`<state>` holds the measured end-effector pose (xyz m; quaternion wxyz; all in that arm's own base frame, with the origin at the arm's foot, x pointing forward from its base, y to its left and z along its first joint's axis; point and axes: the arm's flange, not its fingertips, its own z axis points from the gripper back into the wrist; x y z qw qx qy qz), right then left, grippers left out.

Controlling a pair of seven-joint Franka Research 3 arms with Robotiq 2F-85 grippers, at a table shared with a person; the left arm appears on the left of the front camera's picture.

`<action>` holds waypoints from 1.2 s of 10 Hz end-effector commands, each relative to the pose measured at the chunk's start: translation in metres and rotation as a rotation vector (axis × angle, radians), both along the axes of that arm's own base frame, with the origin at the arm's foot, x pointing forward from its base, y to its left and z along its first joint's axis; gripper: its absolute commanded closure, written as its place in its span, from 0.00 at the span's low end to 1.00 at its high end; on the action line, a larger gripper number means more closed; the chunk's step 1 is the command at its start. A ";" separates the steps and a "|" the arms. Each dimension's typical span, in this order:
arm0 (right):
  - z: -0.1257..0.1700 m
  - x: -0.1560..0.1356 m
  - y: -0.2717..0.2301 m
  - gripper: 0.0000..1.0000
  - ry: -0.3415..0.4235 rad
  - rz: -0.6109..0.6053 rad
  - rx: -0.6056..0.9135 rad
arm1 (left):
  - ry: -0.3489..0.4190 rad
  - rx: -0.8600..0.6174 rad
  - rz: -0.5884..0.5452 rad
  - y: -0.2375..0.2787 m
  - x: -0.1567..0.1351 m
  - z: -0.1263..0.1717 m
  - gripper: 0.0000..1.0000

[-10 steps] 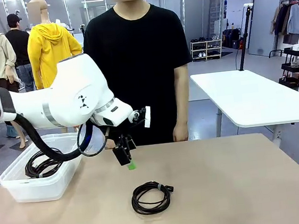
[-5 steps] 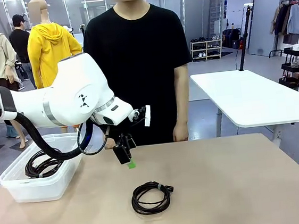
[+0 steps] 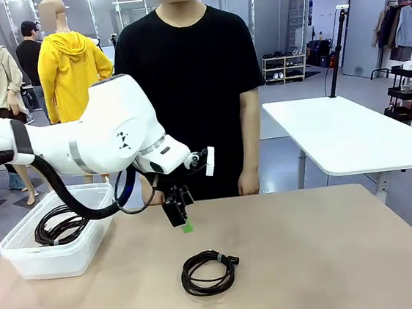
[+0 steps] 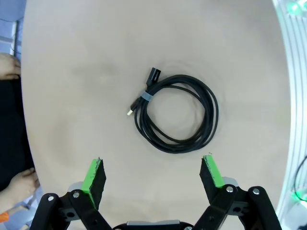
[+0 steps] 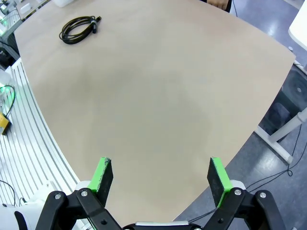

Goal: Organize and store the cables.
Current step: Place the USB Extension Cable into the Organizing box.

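Left end effector (image 3: 180, 218) shifted right, above cable (image 3: 208, 271)

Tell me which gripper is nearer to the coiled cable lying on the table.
The left. The left gripper hangs open just above the coiled cable, slightly to its far side. The right gripper is open too, far off across the table from it.

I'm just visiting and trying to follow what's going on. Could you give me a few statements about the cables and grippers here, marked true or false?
1. A coiled black cable lies on the table. True.
2. The left gripper grips that cable. False: it hangs open above it.
3. The clear plastic bin holds coiled cables. True.
4. The right gripper is shut. False: it is open, holding nothing.
5. The person is holding a cable. False: both hands are empty.
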<state>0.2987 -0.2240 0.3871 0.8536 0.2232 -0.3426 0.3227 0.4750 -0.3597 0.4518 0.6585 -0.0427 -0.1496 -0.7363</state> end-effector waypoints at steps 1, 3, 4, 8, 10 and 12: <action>0.000 0.002 -0.001 0.00 -0.013 0.005 0.012 | -0.027 0.038 -0.039 -0.029 0.022 -0.017 0.00; 0.000 0.002 -0.001 0.00 -0.013 0.005 0.012 | -0.049 0.090 -0.046 -0.051 0.034 -0.044 0.00; 0.000 0.002 -0.001 0.00 -0.013 0.005 0.012 | -0.053 0.095 -0.075 -0.063 0.042 -0.062 0.00; 0.000 0.002 -0.001 0.00 -0.013 0.005 0.012 | 0.009 0.202 -0.035 -0.084 0.064 -0.107 0.00; 0.000 0.002 -0.001 0.00 -0.013 0.005 0.012 | 0.071 0.206 -0.073 -0.091 0.071 -0.128 0.00; 0.000 0.002 -0.001 0.00 -0.013 0.005 0.012 | 0.118 0.215 -0.092 -0.095 0.071 -0.140 0.00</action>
